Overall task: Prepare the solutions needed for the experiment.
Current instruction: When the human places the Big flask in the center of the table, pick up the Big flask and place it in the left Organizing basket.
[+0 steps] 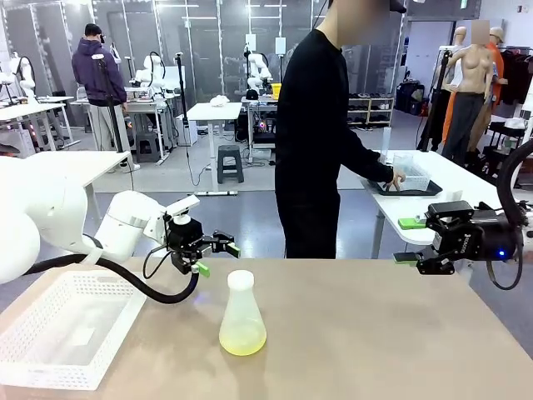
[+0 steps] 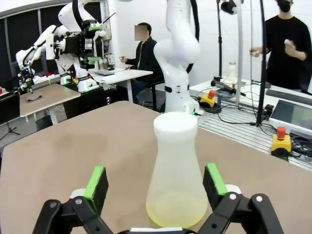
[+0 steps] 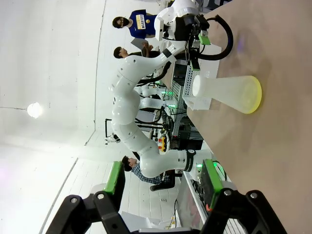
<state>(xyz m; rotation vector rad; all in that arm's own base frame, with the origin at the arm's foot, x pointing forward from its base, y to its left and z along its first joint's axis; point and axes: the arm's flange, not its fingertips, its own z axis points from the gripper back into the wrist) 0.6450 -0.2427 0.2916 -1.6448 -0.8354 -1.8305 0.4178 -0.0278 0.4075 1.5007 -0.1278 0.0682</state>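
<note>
I see the flask point(image 1: 242, 316) upright near the middle of the table, neck up. Pale yellow-green solution point(image 1: 242, 340) lies shallow inside. Left gripper point(image 1: 215, 257) and right gripper point(image 1: 407, 240) both gape, holding nothing.

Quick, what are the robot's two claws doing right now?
Left gripper: open, holding nothing, apart from the flask.
Right gripper: open, holding nothing.

No legible text or labels on the flask.

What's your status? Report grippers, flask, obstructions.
Left gripper open, empty, aimed at flask. Right gripper open, empty, off to the side. Solutions shallow in flask, upright mid-table. White basket beside it, nothing blocking.
</note>
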